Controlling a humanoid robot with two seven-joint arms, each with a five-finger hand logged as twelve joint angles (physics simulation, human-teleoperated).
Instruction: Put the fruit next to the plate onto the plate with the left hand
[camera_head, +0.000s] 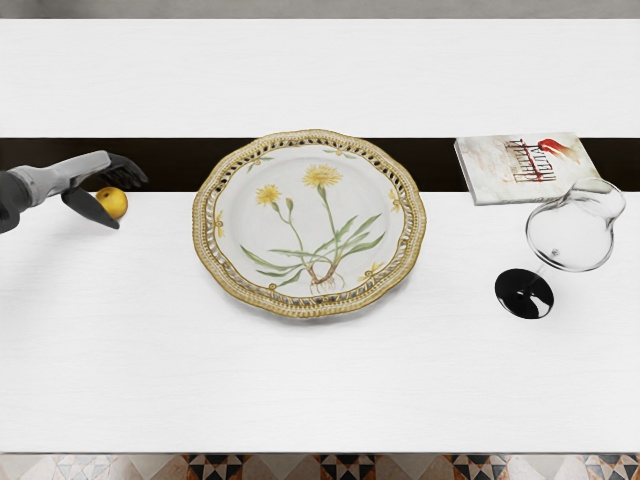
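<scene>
One left hand (92, 190) reaches in over a white worktop (320, 380), its dark fingers (128, 170) spread wide and not yet closed on anything. Between the fingers sits the fruit (113, 202), small, round and yellow-orange, resting on the worktop. Near, beyond the fingertips, lies a flowered plate (410, 215) with a pierced gold rim. Well past it, farthest from the fingers, are a book (525, 165) and an upright wine glass (575, 228). The fruit looks light, firm and smooth, likely to roll or slip. A pinch across its widest middle seems safest.
</scene>
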